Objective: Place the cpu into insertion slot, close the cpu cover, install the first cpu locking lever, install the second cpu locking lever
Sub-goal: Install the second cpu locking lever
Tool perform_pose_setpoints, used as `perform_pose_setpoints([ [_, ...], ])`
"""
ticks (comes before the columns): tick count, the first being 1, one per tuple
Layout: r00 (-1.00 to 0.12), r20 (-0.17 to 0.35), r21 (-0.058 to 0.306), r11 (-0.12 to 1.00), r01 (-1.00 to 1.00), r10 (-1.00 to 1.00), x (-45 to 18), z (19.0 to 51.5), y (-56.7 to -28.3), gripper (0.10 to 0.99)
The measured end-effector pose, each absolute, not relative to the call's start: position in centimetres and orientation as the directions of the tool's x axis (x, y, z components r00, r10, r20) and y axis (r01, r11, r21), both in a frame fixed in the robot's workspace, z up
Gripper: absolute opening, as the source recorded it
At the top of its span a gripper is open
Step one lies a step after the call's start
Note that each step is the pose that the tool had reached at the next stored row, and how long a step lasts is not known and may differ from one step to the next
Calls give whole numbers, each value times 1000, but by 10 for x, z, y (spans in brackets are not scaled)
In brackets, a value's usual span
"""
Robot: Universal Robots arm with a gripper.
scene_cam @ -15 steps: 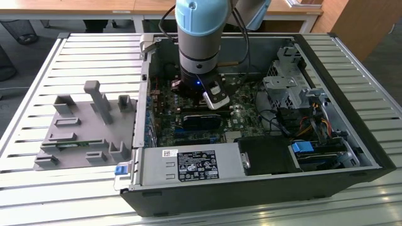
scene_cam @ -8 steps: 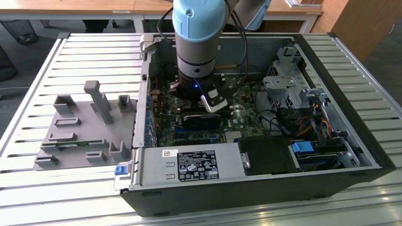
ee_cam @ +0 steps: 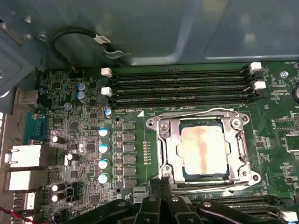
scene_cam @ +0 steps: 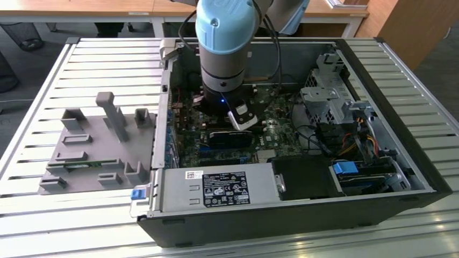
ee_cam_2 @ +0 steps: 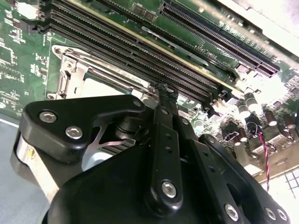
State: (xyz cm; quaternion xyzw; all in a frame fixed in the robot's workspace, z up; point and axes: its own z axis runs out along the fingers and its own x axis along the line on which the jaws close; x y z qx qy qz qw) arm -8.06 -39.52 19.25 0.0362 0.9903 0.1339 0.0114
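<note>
Here my arm (scene_cam: 226, 48) reaches down into the open case (scene_cam: 373, 70), which lies on a slatted table (scene_cam: 86, 59). My claw (ee_cam: 161, 183) hangs low over the green board (ee_cam: 70, 126), its tips at the socket's edge, right beside a bank of memory slots (ee_cam: 180, 86). Both wrist views show the tips pressed close together, with nothing pinched between them. In the second wrist view the claw (ee_cam_2: 161, 91) has its black linkage spread wide in front of the camera, and its narrow tips come down by the rim of the metal frame.

The cpu (ee_cam: 204, 147) sits in the slot (ee_cam: 183, 171), its dull metal face up and catching a warm reflection. The cover (ee_cam: 170, 144) lies flat around the chip, its square cut-out framing that face; the slot's dark frame peeks out at the inner edge of the cut-out. A thin wire lever (ee_cam: 201, 112) runs along the cover's edge away from my tips. A second bright wire (ee_cam: 205, 190) lies along the opposite edge, right beside my tips; I cannot tell whether either is latched.

In the exterior view, a grey fixture (scene_cam: 100, 142) rests on the table beside the case, toward the exterior view's left, well apart from my arm. A labelled power supply (scene_cam: 215, 191) fills the case's near corner.
</note>
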Motion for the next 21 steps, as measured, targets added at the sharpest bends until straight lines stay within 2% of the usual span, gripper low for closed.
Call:
perform_pose_setpoints([
  [8, -997, -11, 286, 956, 69, 75, -82, 189, -395, 106],
  [21, -997, -12, 282, 957, 69, 75, -83, 193, -396, 106],
])
